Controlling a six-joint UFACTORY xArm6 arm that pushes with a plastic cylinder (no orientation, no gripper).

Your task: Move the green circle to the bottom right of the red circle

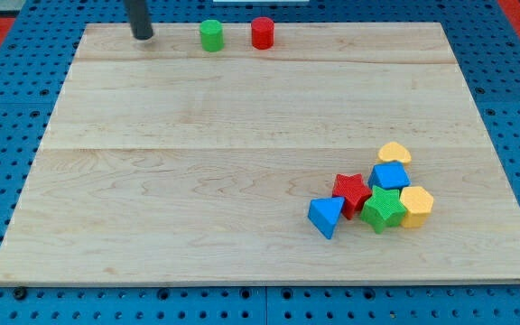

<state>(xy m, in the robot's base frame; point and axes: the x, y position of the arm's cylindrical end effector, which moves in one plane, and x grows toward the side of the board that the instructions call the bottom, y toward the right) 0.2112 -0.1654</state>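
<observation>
The green circle (211, 35) stands near the board's top edge, left of centre. The red circle (262, 32) stands just to its right, with a small gap between them. My tip (143, 36) rests on the board at the view's top left, to the left of the green circle and apart from it.
A cluster of blocks sits at the lower right: a yellow heart (394, 153), a blue block (390, 176), a red star (352, 190), a green star (384, 209), a yellow hexagon (415, 206) and a blue triangle (326, 217). The wooden board (197, 181) lies on a blue pegboard.
</observation>
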